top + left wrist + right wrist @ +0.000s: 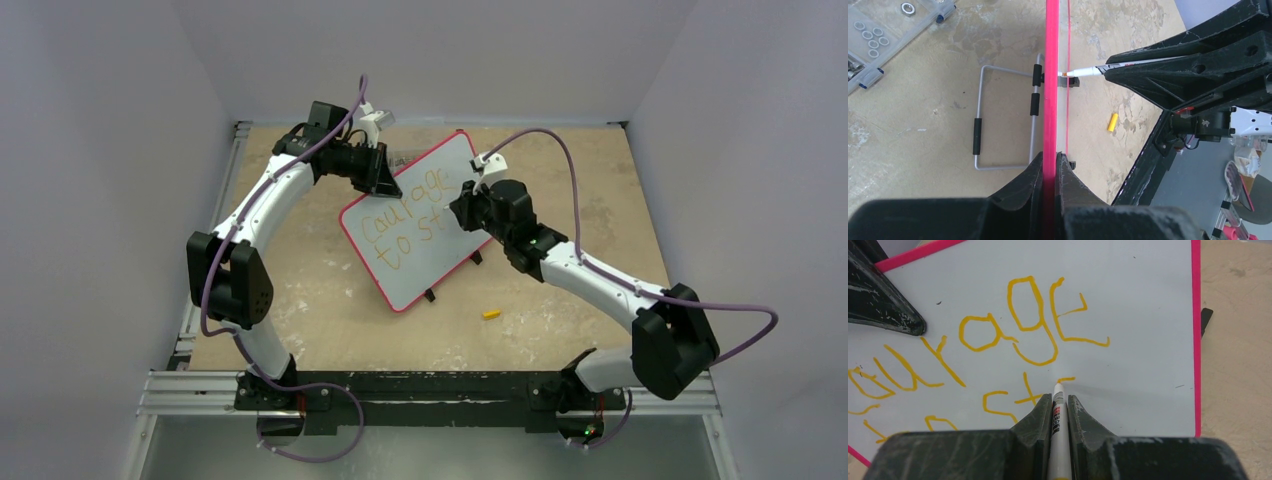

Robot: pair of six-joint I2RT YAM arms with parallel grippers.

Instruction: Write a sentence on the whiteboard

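Note:
The whiteboard (415, 262) stands tilted on the table, pink-rimmed and pale-faced. My left gripper (384, 178) is shut on its upper left rim; the left wrist view shows the rim (1050, 75) edge-on, pinched between both fingers (1049, 161). The sentence (405, 208) in orange-yellow reads "courage" and, below it, "to st" (1083, 340). My right gripper (1059, 401) is shut on a white marker (1058, 415). The marker's tip touches the board at a short fresh stroke right of the "t". From the side, the marker (1083, 72) meets the board's face. My right arm (500, 215) hides the board's right part.
A small yellow cap (491, 314) lies on the table right of the board, also in the left wrist view (1112, 122). Behind the board, a grey wire stand (998, 120) props it. A clear parts box (878, 40) with nuts lies beyond. Black clips (430, 296) grip the lower rim.

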